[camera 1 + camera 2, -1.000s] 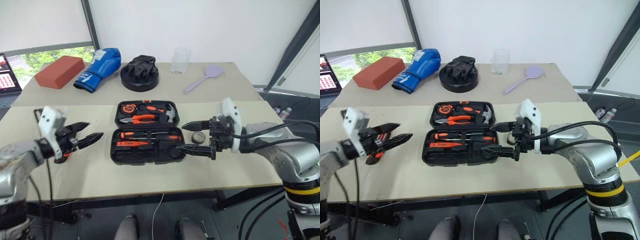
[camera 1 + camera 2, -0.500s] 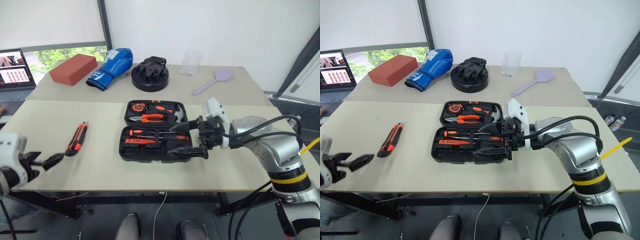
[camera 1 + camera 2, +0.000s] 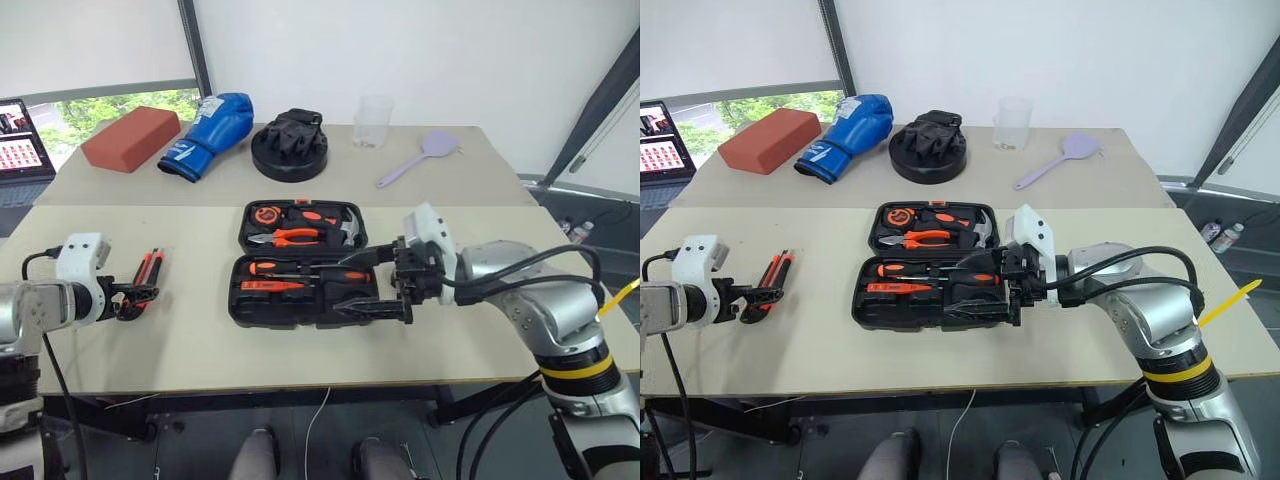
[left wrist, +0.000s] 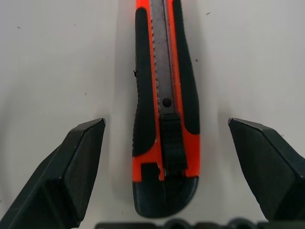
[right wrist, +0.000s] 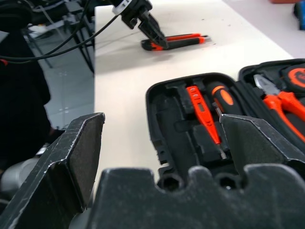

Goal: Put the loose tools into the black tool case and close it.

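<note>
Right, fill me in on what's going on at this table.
The robot is packing tools into the black tool case, which lies open. Its left gripper is open, fingers on either side of the orange-black utility knife on the table, not yet gripping. The right gripper, also open, hovers at the case's right end.

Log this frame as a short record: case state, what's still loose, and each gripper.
case: black tool case lies open on the table, tools in its recesses
loose tool: utility knife flat on the table, left of the case
left gripper: open, fingers either side of the knife's end, not closed on it
right gripper: open, empty, over the case's right end
task: knife not yet in the case, lid not closed
</note>
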### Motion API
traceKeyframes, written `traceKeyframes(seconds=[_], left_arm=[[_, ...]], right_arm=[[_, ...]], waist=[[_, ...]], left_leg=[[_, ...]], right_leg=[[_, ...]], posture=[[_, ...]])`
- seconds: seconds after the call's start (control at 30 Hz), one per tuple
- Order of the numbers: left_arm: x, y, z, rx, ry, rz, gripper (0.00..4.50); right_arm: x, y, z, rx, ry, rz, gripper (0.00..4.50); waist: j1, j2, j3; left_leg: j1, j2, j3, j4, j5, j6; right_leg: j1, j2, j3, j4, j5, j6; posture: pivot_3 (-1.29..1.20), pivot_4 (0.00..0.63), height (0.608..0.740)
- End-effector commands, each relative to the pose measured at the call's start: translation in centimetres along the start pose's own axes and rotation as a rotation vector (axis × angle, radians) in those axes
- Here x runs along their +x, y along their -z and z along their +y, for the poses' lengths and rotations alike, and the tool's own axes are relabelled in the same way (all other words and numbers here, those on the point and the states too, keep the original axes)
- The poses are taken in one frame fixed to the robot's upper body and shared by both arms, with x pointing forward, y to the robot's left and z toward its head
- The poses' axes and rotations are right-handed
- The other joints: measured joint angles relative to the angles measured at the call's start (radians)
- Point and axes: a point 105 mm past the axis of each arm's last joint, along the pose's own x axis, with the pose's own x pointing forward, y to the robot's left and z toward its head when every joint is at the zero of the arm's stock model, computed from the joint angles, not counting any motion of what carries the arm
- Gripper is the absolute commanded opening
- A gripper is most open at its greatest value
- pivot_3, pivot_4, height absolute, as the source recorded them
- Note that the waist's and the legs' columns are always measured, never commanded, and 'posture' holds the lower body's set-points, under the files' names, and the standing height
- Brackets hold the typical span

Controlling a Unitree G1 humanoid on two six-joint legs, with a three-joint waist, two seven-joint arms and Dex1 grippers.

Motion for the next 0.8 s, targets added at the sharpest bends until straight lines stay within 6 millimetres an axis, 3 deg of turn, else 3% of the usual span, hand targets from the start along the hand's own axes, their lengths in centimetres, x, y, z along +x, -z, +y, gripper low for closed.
traceKeyframes(seconds=[0.03,0.13,0.3,0.37,0.43,0.53,0.63,0.7,0.8], left_arm=[[0.9,0.1,0.0,-0.012,0.013,0.015,4.44],[1.8,0.8,0.2,-0.043,0.022,0.041,3.69],[1.8,-0.1,0.5,-0.063,0.048,-0.004,1.84],[0.8,-2.4,-0.8,0.042,0.146,-0.105,1.74],[-1.0,-4.7,-3.3,0.248,0.295,-0.213,1.74],[-3.3,-6.1,-7.3,0.542,0.506,-0.272,1.74],[-5.1,-4.7,-11.2,0.868,0.743,-0.204,1.74],[-5.1,-3.4,-13.0,1.052,0.849,-0.129,1.74],[-4.5,-2.9,-14.0,1.15,0.903,-0.084,1.74]], right_arm=[[-0.6,-1.3,0.1,-0.037,0.027,-0.036,4.5],[-0.7,-1.4,0.1,-0.035,0.032,-0.042,4.5],[-1.0,-1.5,-0.2,-0.043,0.043,-0.038,4.5],[-1.2,-1.5,-0.3,-0.041,0.049,-0.032,4.5],[-1.5,-1.3,-0.3,-0.027,0.052,-0.02,4.5],[-2.0,-0.9,0.0,0.003,0.041,-0.004,4.5],[-2.3,-0.6,0.4,0.012,0.038,0.012,4.5],[-2.6,-0.3,0.4,0.002,0.06,0.03,4.5],[-2.7,-0.1,0.3,-0.003,0.077,0.042,4.5]], waist=[[0.003,0.0,0.0],[0.008,0.001,0.0],[0.014,0.002,-0.001],[0.016,0.002,-0.001],[0.017,0.001,-0.001],[0.017,-0.002,0.0],[0.015,-0.002,0.0],[0.013,-0.001,0.0],[0.011,0.0,0.0]], left_leg=[[0.0,0.0,0.0,0.0,0.0,-0.001],[0.001,0.0,0.0,0.0,-0.001,-0.002],[0.006,0.0,0.0,0.0,-0.004,-0.006],[0.006,-0.001,0.001,0.0,-0.004,-0.006],[0.003,0.0,0.001,0.0,-0.003,-0.007],[-0.003,0.0,0.001,0.0,0.0,-0.012],[-0.003,0.0,0.001,-0.002,0.001,-0.012],[-0.003,0.0,0.002,-0.002,0.001,-0.012],[-0.003,0.0,0.004,-0.003,0.005,-0.005]], right_leg=[[0.0,0.0,0.0,0.0,0.0,0.0],[0.0,0.0,0.0,0.001,0.001,0.001],[0.001,-0.001,-0.001,0.0,0.0,0.003],[0.001,-0.002,-0.001,0.0,-0.001,0.001],[0.0,-0.002,-0.001,-0.001,0.001,-0.002],[-0.001,-0.002,-0.002,-0.002,0.003,-0.005],[0.0,-0.002,-0.002,-0.008,0.003,-0.005],[0.001,-0.002,-0.001,-0.009,0.005,-0.001],[0.0,-0.002,0.0,-0.009,0.005,0.001]], posture=[[0.0,0.15,0.735],[0.0,0.15,0.735],[0.0,0.15,0.735],[0.0,0.15,0.735],[0.0,0.15,0.735],[0.0,0.15,0.735],[0.0,0.15,0.735],[0.0,0.15,0.735],[0.0,0.15,0.735]])
